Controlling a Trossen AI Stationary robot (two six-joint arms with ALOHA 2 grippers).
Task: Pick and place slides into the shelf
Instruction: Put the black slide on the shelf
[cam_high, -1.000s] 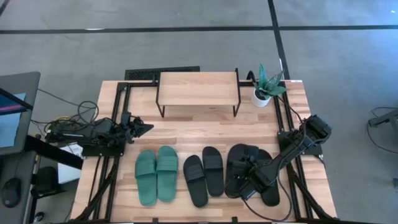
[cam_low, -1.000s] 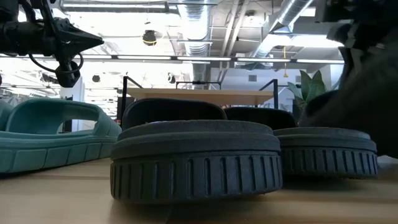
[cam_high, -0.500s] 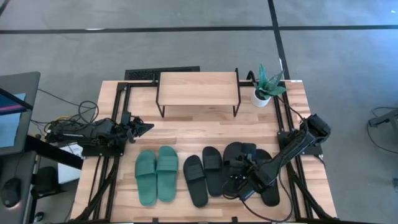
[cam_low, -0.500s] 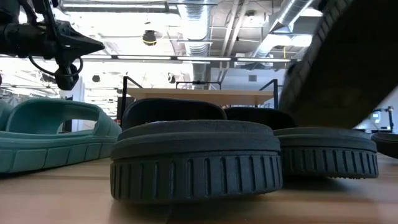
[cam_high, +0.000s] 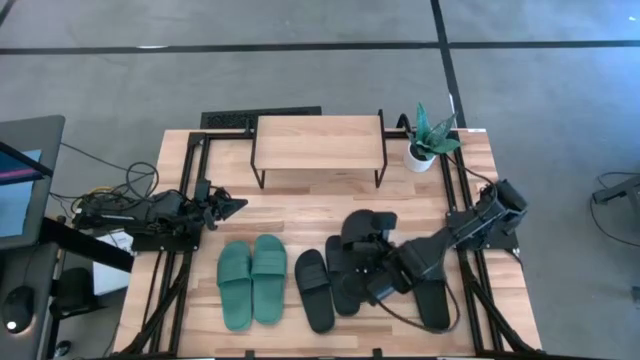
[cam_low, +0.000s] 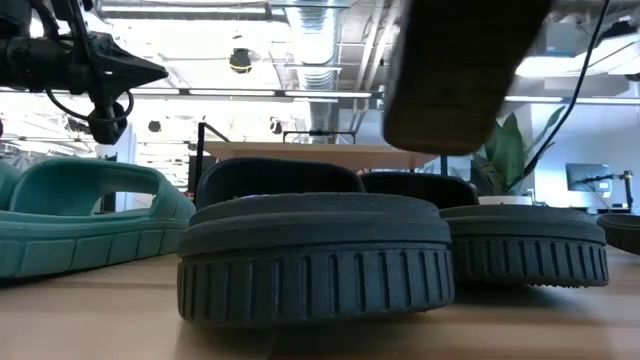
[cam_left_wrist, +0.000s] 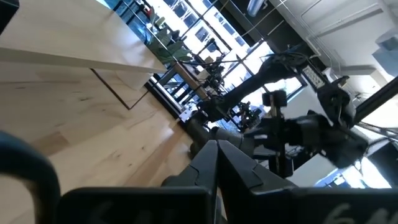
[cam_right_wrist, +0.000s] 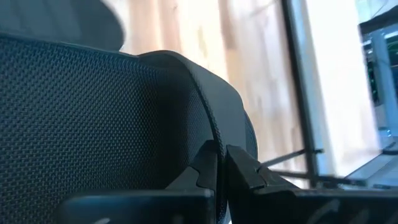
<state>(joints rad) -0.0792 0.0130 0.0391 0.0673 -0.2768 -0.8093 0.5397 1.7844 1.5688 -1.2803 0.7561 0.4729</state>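
My right gripper (cam_high: 383, 282) hangs over the table's near right part, shut on a black slide (cam_high: 362, 238) that is lifted above the middle black pair (cam_high: 314, 290). In the low view the lifted slide (cam_low: 458, 70) hangs high above the table. Its mate (cam_high: 432, 297) lies flat near the right edge. The green pair (cam_high: 252, 282) lies side by side, left of the black ones. The shelf (cam_high: 318, 142) stands on its thin legs at the far edge. My left gripper (cam_high: 238, 206) is shut and waits at the left, above the table. My right gripper pinches the black slide by the rim of its sole (cam_right_wrist: 214, 134), beside the textured footbed (cam_right_wrist: 93, 118). The slide is lifted clear of the table and tilted, and it overlaps the middle pair from above. My own fingers (cam_right_wrist: 245, 171) hide how far back the rim reaches.
A small potted plant (cam_high: 430, 140) stands at the far right, beside the shelf. Bare wood lies between the shelf and the rows of slides. Black frame rails (cam_high: 190, 190) run along both sides of the table.
My right gripper has risen with the black slide and moved toward the table's left and far edge. The slide, flat beside its mate a second ago, has tipped up and now hangs clear over the middle pair. The mate has stayed in place.
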